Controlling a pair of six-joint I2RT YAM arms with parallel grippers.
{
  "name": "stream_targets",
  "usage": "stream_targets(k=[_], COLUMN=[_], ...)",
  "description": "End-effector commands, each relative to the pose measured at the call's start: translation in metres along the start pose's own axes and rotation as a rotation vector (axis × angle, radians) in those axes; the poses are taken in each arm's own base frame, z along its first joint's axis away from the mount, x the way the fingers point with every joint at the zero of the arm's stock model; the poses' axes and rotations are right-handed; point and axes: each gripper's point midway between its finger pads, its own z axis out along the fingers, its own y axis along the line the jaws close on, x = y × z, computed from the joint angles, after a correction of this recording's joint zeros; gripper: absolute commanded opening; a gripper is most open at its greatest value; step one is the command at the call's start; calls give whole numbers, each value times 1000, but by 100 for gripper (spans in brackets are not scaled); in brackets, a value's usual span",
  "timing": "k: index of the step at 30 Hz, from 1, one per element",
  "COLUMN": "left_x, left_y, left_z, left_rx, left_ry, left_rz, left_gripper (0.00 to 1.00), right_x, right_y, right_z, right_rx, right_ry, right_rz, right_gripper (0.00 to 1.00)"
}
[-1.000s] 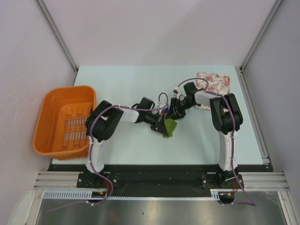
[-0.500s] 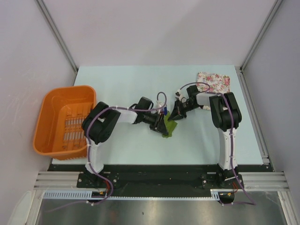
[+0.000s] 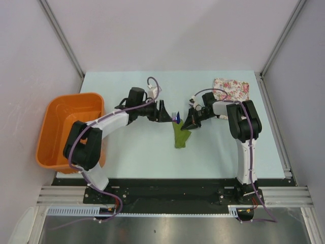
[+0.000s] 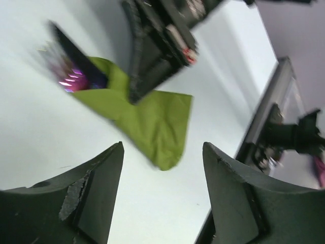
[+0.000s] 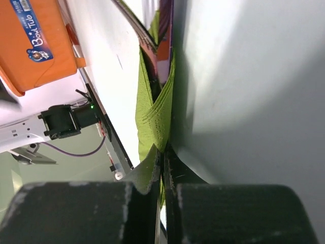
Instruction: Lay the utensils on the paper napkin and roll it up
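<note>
Operator: Where is the paper napkin [image 3: 180, 137]?

Observer: Middle of the top view, lying on the pale worktop [image 3: 132, 152] as a crumpled olive-green strip. The utensils [image 3: 175, 117] sit at its upper end, with blue-purple fork tines poking out above the paper.

Operator: And the right end effector [image 3: 187, 125]?

Observer: Pressed together on the napkin's upper right edge. Its wrist view shows the green paper [image 5: 155, 117] pinched between the fingers [image 5: 147, 213].

Operator: Left end effector [image 3: 165, 113]?

Observer: Spread wide and holding nothing — just left of the utensils, not touching them. In its own view the napkin [image 4: 147, 119] lies ahead of the parted fingers [image 4: 96, 193], and the utensils [image 4: 71, 76] are a blur at upper left.

Operator: Anything else?

Observer: An orange basket [image 3: 66, 129] at the left edge, and a floral pad [image 3: 232, 89] at upper right, well apart from the napkin.
</note>
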Motion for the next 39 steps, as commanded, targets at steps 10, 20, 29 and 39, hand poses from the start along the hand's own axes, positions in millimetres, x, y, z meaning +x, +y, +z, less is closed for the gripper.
stream_targets(k=[10, 20, 29, 39], left_x=[-62, -56, -44, -19], left_y=[-11, -35, -66, -123], left_z=[-74, -94, -113, -142], left_rx=[-163, 54, 132, 341], left_ry=[-378, -352, -360, -364], left_rz=[335, 311, 415, 552], left_gripper=[100, 100, 98, 100], right_x=[-24, -23, -1, 48], right_y=[63, 118, 199, 290], right_z=[-22, -37, -71, -107], right_rx=[-122, -217, -290, -363], right_ry=[-100, -111, -114, -150], right_rz=[-226, -385, -603, -833], right_gripper=[0, 0, 0, 0])
